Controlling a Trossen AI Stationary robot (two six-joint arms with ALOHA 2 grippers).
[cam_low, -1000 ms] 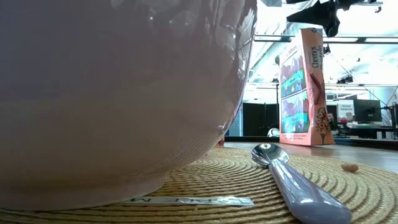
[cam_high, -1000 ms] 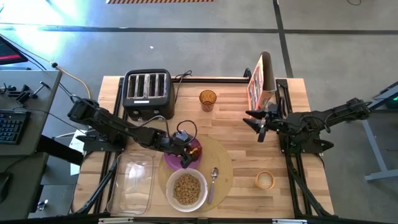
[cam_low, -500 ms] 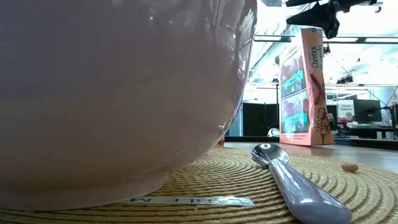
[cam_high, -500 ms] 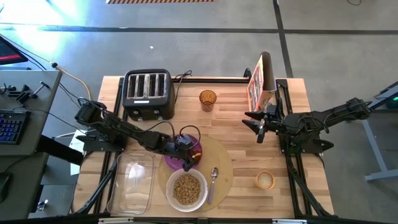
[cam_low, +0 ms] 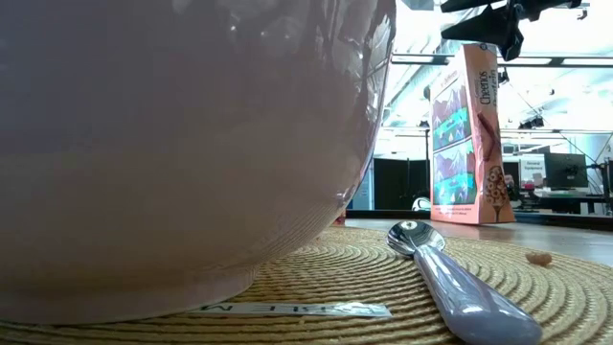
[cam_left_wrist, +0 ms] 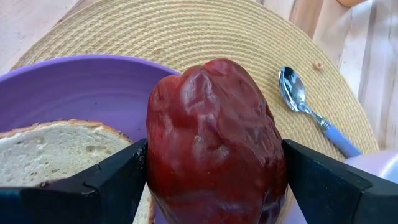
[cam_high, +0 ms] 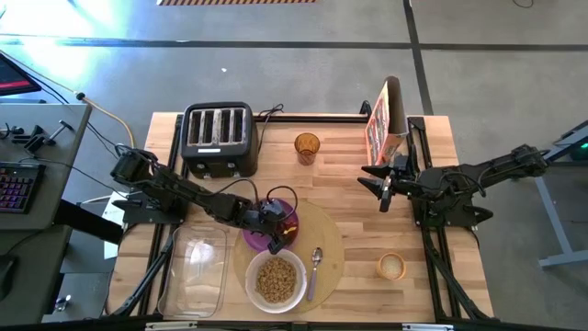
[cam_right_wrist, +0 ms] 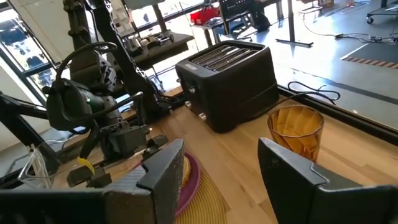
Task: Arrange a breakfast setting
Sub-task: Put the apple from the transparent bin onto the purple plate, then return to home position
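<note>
The round tan placemat (cam_high: 326, 232) carries a purple plate (cam_high: 255, 235), a white bowl (cam_high: 276, 280) of brown cereal and a metal spoon (cam_high: 314, 267). My left gripper (cam_high: 276, 235) hovers low over the plate, shut on a dark red food piece (cam_left_wrist: 214, 143). A pale bread slice (cam_left_wrist: 56, 155) lies on the plate under it. A small amber cup with pale contents stands on the bare table right of the placemat. My right gripper (cam_high: 381, 188) hangs open and empty near the cereal box (cam_high: 386, 124). My left gripper pinches the dark red food piece by its two opposite sides (cam_left_wrist: 155, 174), one finger (cam_left_wrist: 106, 183) on each. The fingers slant down from the table's left. The piece stands upright between them over the plate's right side; whether its underside touches the plate is hidden.
A black toaster (cam_high: 219, 138) stands at the far left and an amber cup (cam_high: 307, 147) beside it. A clear plastic container (cam_high: 195, 276) lies left of the bowl. In the low view the bowl (cam_low: 182, 144) fills the left, with the spoon (cam_low: 450, 278) right of it.
My left gripper has sunk a little toward the purple plate, still holding the dark red food piece. My right arm has kept still.
</note>
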